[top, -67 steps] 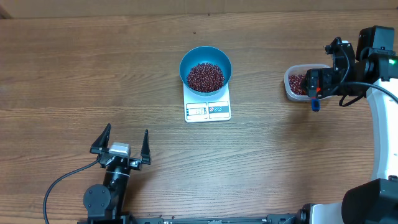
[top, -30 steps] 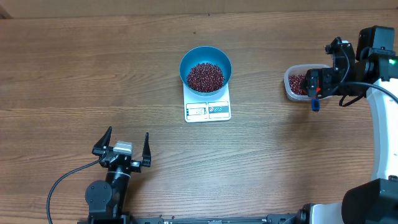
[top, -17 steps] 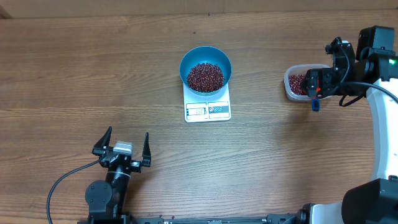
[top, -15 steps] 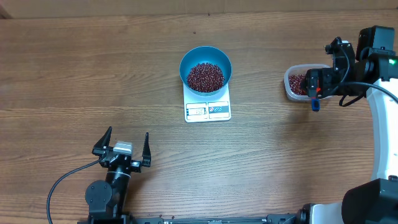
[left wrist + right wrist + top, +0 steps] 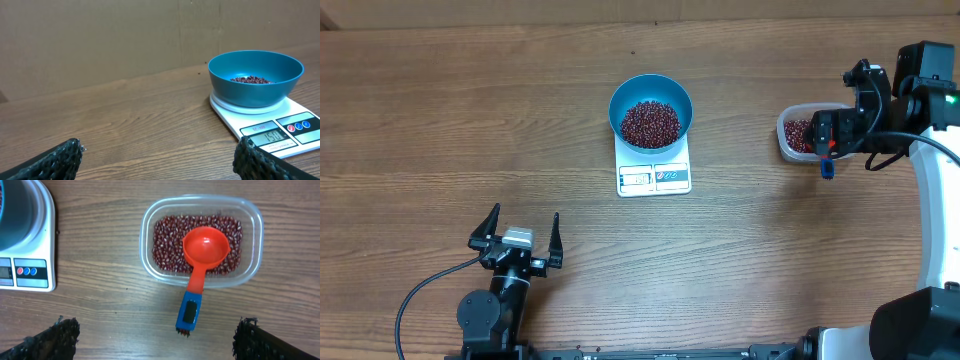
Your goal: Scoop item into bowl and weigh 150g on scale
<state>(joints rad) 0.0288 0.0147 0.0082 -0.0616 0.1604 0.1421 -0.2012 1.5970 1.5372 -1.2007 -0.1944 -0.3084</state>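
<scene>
1. Left claw [image 5: 524, 210]: fingers spread wide, holding nothing, well above the wooden table [image 5: 420, 120], at 8 o'clock from the scale [image 5: 655, 178].
2. Right claw [image 5: 156, 342]: fingers spread wide, empty, above the clear tub [image 5: 252, 215], at 3 o'clock from the scale.
3. Red scoop [image 5: 205, 250] lies in the tub on beans [image 5: 167, 245]; its blue handle end pokes over the rim toward 6 o'clock, touching neither claw.
4. Blue bowl [image 5: 620, 100] sits on the scale's 12 o'clock end, more beans heaped inside.
5. Scale display, at the 6 o'clock edge, reads 150.
</scene>
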